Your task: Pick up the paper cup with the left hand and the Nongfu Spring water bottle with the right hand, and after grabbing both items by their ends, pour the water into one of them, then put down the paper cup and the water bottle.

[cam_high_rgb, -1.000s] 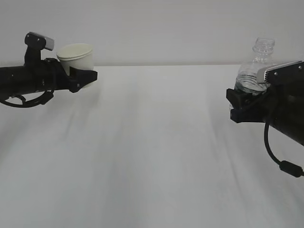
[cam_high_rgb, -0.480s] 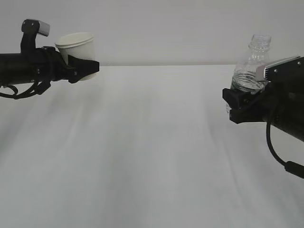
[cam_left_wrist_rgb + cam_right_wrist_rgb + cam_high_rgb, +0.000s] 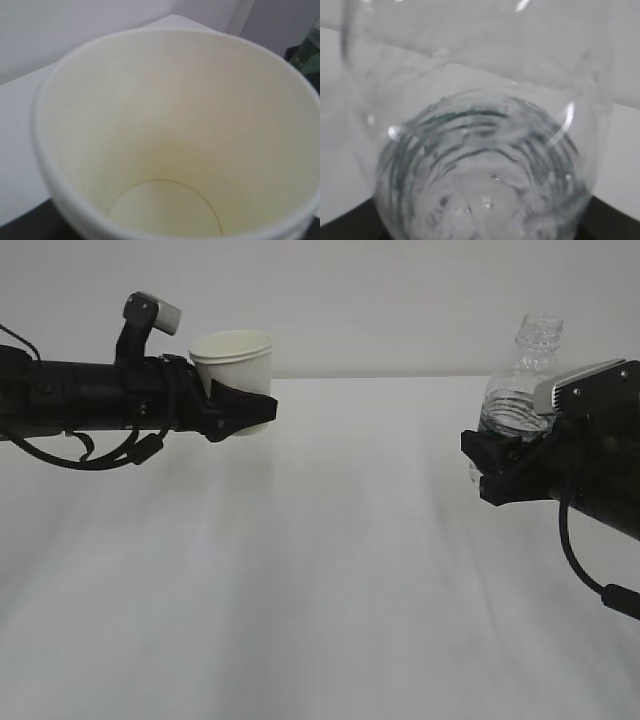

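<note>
The paper cup (image 3: 234,364) sits upright in the left pincer (image 3: 238,410), clamped low around its base and held clear above the white surface (image 3: 330,570); the left wrist view looks straight down into its cream interior (image 3: 165,165), which appears dry and empty. A cup like this is probably very light and thin-walled, so it likely crushes or ovals under a hard squeeze, and the low hold near the stiffer bottom seems the sensible place for it. The Nongfu Spring water bottle (image 3: 522,380) stands nearly upright in the right pincer (image 3: 500,455), clamped around its lower body, neck open and uncapped. Its ribbed clear plastic is probably springy and a little slick, and the water (image 3: 485,200) pooled in the bottom makes it heavier low down; tipping it will likely shift that weight toward the neck. The two things are well apart, with an open stretch of bare surface between and below them, so there looks to be ample room to bring neck and rim together. The far edge of the surface runs behind both arms, and nothing else stands on it in view.
</note>
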